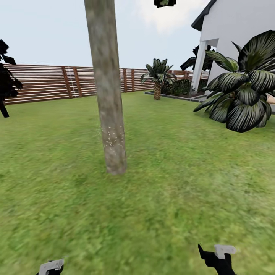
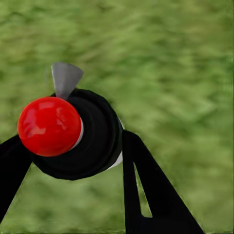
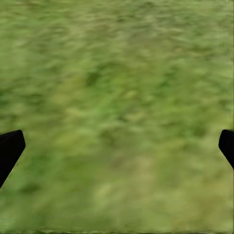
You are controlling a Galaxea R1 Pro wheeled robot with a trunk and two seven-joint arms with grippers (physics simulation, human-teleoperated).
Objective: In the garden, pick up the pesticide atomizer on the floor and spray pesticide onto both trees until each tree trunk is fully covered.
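atomizer held at the speckled trunk

the left gripper [image 2: 73, 146] clamps the pesticide atomizer [image 2: 78, 134], red cap up. the tree trunk [image 1: 109, 114] stands at twelve o'clock on the grass [image 1: 172, 183], white pesticide specks [image 1: 110, 137] low on its bark. the right gripper [image 3: 117, 146] spreads wide, empty.

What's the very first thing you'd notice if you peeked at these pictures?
A thick, mottled grey-brown tree trunk rising from the green grass lawn, dead ahead, flecked low down with tiny white specks. Next, the shiny red ball-topped black atomizer clamped in the left gripper, and a big dark striped-leaf plant beside the white house.
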